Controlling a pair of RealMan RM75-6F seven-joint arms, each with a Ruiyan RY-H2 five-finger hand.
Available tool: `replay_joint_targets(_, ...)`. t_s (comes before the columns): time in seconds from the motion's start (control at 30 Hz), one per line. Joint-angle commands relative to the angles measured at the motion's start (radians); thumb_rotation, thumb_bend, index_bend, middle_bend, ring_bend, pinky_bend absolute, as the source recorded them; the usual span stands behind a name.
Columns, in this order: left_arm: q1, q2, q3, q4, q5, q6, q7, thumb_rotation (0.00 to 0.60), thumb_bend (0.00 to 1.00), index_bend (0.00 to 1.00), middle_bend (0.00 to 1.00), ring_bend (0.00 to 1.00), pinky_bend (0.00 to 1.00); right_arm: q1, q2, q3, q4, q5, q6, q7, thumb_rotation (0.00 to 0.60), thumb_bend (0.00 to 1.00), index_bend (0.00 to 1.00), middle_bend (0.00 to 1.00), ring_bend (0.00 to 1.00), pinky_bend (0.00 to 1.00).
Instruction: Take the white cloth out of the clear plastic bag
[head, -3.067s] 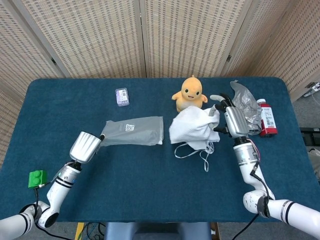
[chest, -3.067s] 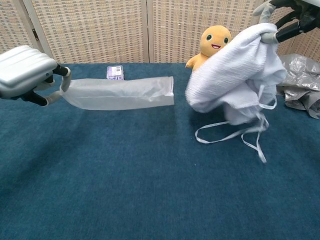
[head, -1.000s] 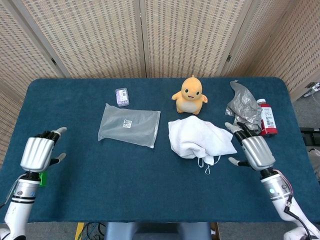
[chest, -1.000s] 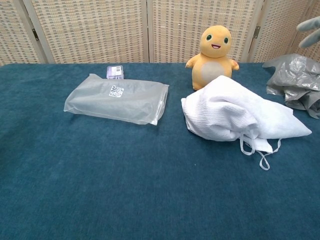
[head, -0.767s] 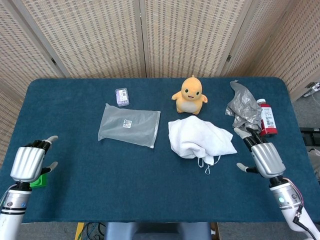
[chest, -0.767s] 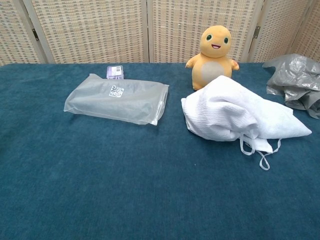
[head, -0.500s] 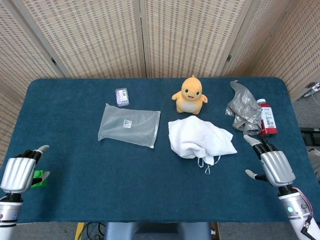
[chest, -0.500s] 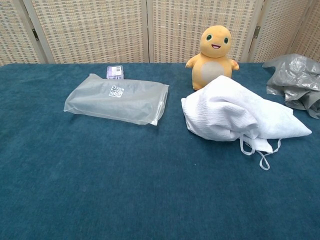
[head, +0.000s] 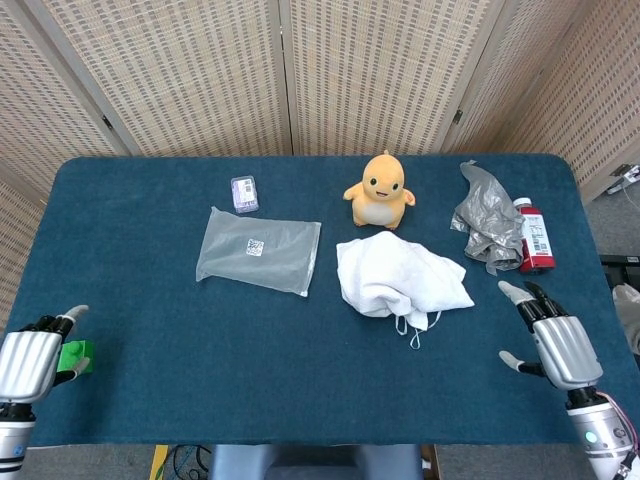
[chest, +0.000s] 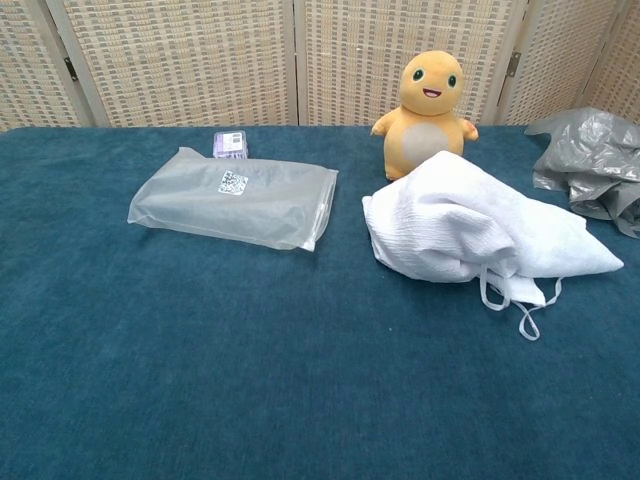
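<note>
Chest view: white cloth (chest: 470, 226) lies beside clear plastic bag (chest: 235, 197).

Both hands (head: 28, 365) (head: 562, 345) empty, fingers (head: 521, 298) apart

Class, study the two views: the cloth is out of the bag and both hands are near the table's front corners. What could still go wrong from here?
1. The cloth's loose strings trail toward the front; a hand sweeping back could snag them and drag the cloth.
2. The left hand hovers above the green block at the table edge and might knock it off.
3. The empty bag is light, so a passing arm could shift it.
</note>
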Motion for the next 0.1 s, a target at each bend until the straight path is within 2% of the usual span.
replay_joint_targets(0.03,0.0,-0.008,-0.007,0.0,0.001,-0.003,0.0,0.6,0.08,0.26,0.49,0.42,0.61,0.0,0.001,0.004,-0.002,-0.002,-0.002,0.003,0.6,0.0,0.12,0.19,0.06,0.28)
replay_joint_targets(0.1,0.0,-0.015,-0.008,0.002,0.008,-0.005,0.006,0.6,0.08,0.26,0.49,0.43,0.61,0.001,-0.001,0.005,-0.003,-0.005,-0.009,0.001,0.6,0.0,0.12,0.19,0.06,0.28)
